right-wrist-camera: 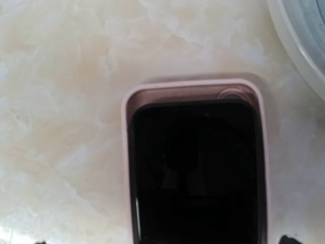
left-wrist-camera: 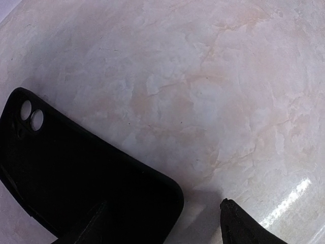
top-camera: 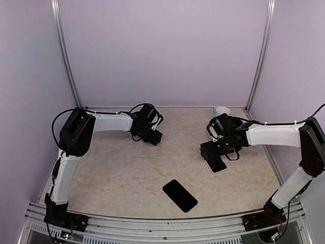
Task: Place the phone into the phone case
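A black-screened phone (right-wrist-camera: 195,173) lies in a pink phone case (right-wrist-camera: 127,152). A strip of the case's inside with its camera hole shows above the phone's top end. In the top view the phone and case (top-camera: 216,164) lie right of centre. My right gripper (top-camera: 219,152) hangs low over their far end. It (right-wrist-camera: 162,241) is open, with only its fingertips (right-wrist-camera: 288,239) showing at the bottom corners. My left gripper (top-camera: 152,136) is at the back left, open (left-wrist-camera: 165,226) over the corner of a black phone case (left-wrist-camera: 76,178) with two camera holes.
A flat black slab (top-camera: 180,195), either a phone or a case, lies near the front middle of the table. A white bowl (top-camera: 221,110) stands at the back right and its rim shows in the right wrist view (right-wrist-camera: 304,46). Walls enclose three sides.
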